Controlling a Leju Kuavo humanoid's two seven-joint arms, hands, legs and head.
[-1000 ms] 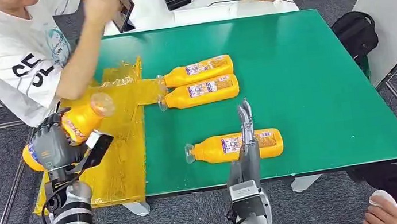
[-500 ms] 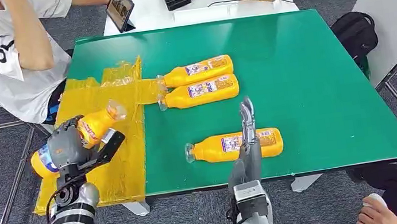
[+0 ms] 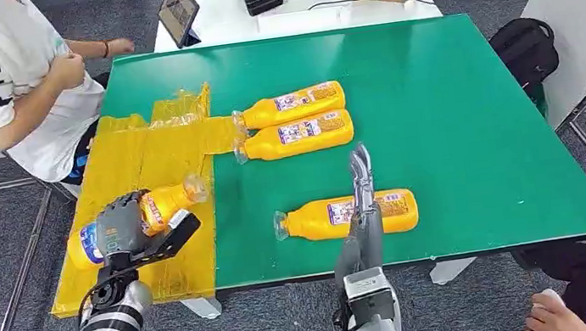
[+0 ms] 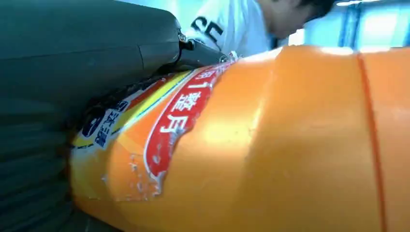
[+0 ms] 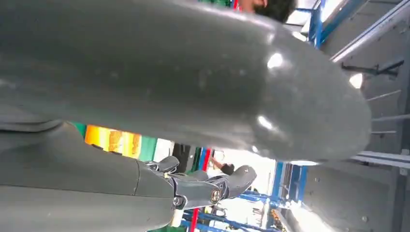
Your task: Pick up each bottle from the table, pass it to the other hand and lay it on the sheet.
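A person [image 3: 0,80] in a white shirt sits at the table's far left corner. Over the yellow sheet [image 3: 144,164] near the front left edge, the left hand [image 3: 121,227] grips a tilted bottle [image 3: 160,207], fingers wrapped around its label. Two bottles [image 3: 292,121] lie side by side mid-table. Near the front edge, the right hand [image 3: 361,186] stands upright, fingers straight and open, holding nothing, over a lying bottle [image 3: 320,218].
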